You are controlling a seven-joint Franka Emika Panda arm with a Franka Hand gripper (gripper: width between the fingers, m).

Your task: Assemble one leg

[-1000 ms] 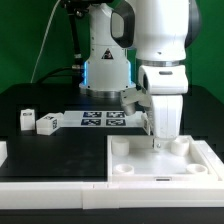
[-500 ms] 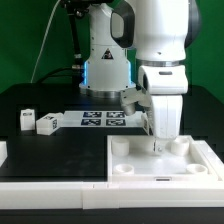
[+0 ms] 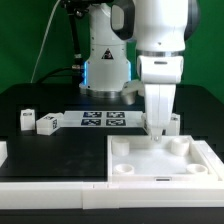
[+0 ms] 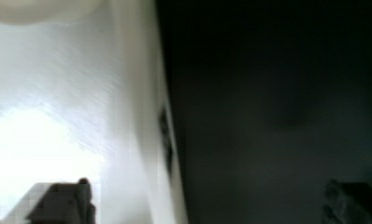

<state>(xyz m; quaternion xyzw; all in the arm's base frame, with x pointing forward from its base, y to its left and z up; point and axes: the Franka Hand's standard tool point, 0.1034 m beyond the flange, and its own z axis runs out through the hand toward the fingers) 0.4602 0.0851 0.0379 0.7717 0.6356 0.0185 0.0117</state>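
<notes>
My jaws stand spread wide and pinch nothing. In the wrist view my fingertips sit far apart, with only the white tabletop edge and dark bench between them. They hang over the tabletop's far edge, while the leg lies well apart on the exterior view's left, beside the marker board, a second leg just past it.

**Around your work area**

You have a large white square plastic tabletop lying flat on the black table, with its round corner sockets facing up. Behind it, toward the exterior view's left, you see the marker board, a thin flat white strip of printed tags. A green backdrop stands behind.
</notes>
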